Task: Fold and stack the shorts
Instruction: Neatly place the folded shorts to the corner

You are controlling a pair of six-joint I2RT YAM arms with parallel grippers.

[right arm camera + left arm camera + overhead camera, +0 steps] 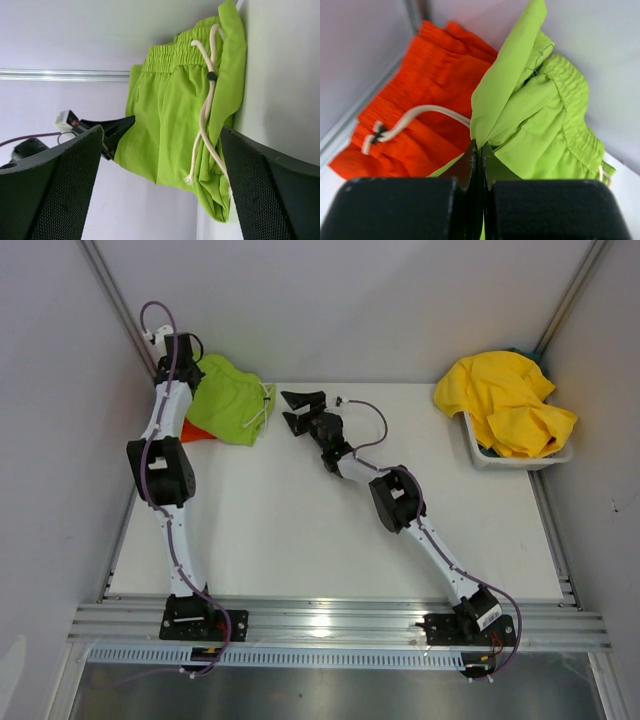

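The lime green shorts [230,402] are seen bunched at the far left corner of the table [300,530], laid partly over the orange shorts [192,430], of which only an edge is shown from above. A fold of the green fabric is pinched between the closed fingers of the left gripper [479,152]. The right gripper [300,408] is held spread wide and empty just beside the green shorts, on the side of their white drawstring [205,115]. At the far right, yellow shorts [505,400] are heaped in a white bin [482,455]
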